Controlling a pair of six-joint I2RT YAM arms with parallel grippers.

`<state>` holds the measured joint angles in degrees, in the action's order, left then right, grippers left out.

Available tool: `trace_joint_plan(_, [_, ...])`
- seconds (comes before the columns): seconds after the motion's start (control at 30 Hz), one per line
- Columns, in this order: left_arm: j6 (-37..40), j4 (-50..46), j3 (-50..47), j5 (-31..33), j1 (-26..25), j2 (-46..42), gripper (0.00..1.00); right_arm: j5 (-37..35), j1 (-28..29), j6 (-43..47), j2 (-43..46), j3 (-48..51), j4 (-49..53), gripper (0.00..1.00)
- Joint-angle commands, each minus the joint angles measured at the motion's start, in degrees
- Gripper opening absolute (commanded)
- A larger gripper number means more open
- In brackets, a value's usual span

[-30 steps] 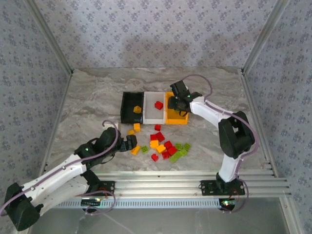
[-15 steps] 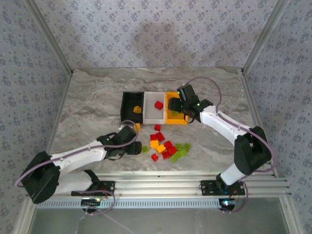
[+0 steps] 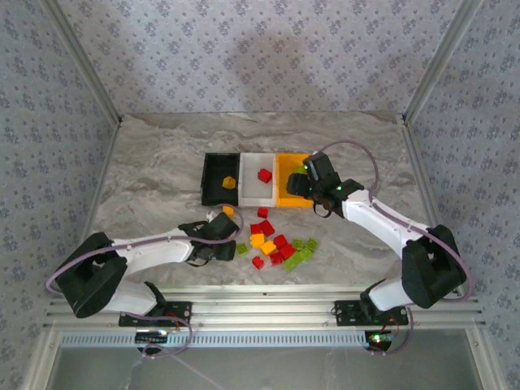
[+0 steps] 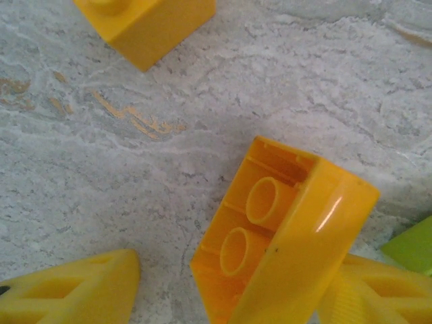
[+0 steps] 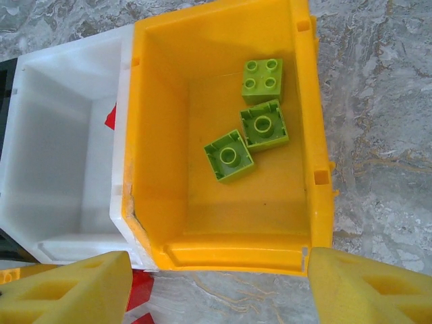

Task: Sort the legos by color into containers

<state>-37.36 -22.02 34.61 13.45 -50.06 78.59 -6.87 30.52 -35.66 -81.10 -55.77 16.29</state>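
left fingers [image 4: 74,290] spread either side of a tipped yellow-orange plastic lego brick [image 4: 290,229], toward the marble table's [image 3: 146,162] near edge; right fingers [image 5: 67,287] spread, empty. i reckon: close, lift, drop it in the black plastic bin [image 3: 208,179].

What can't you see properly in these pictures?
- Left wrist view: top yellow brick cut off by the upper edge; green brick cut off by the right edge.
- The tipped yellow brick hides whether the left claw's far finger touches it.
- Right wrist view: red brick mostly behind the white bin's wall.
- Top view: right claw covers part of the orange bin's inside.
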Motion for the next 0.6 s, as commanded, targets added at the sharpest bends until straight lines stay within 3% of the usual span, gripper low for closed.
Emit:
trace_joint_plan(0.0, [2.1, 4.2, 1.0, 4.0, -0.1, 1.6, 0.67, -1.1, 0.2, -1.5, 1.7, 0.9, -0.4, 0.71])
trace_joint_plan(0.17, [4.9, 7.7, 2.9, 6.1, 0.1, 4.2, 0.62, -1.3, 0.5, -1.8, 2.1, 1.2, -0.3, 0.71])
trace_joint_plan(0.33, [5.3, 7.1, 4.4, 5.7, 0.1, 6.6, 0.49, -1.8, 0.5, -1.8, 2.9, 1.7, 0.0, 0.72])
trace_joint_plan(0.57, [2.7, 4.0, 1.9, 5.3, -0.2, 1.2, 0.31, -2.1, 0.4, -2.3, 4.1, 3.0, -0.5, 0.72])
